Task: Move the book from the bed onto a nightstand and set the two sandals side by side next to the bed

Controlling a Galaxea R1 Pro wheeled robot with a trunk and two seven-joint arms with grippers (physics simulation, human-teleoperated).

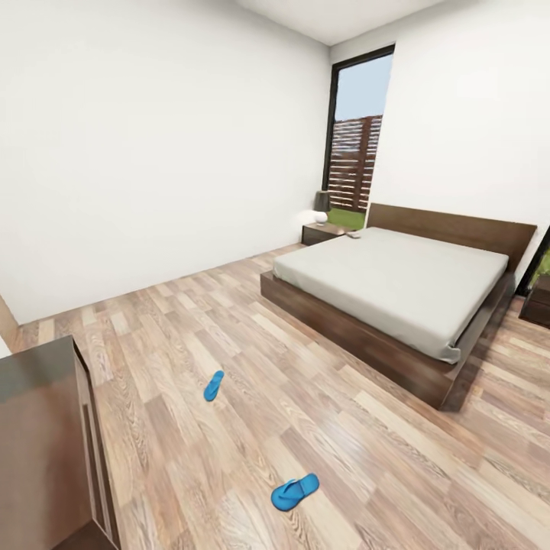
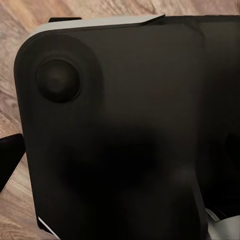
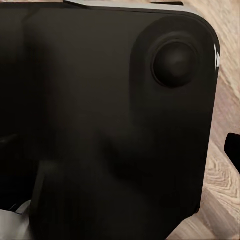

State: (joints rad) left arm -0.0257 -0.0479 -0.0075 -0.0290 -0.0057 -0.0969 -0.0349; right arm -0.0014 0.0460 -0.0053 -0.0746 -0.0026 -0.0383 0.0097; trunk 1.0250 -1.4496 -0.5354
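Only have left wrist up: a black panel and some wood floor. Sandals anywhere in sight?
Observer: Yes. The head view has both on the floor: the farther sandal and the nearer sandal.
Operator: Side by side?
Observer: No, well apart, and neither lies next to the bed.
Operator: Book?
Observer: A small thing lies at the mattress corner by the nightstand, too small to tell what it is.
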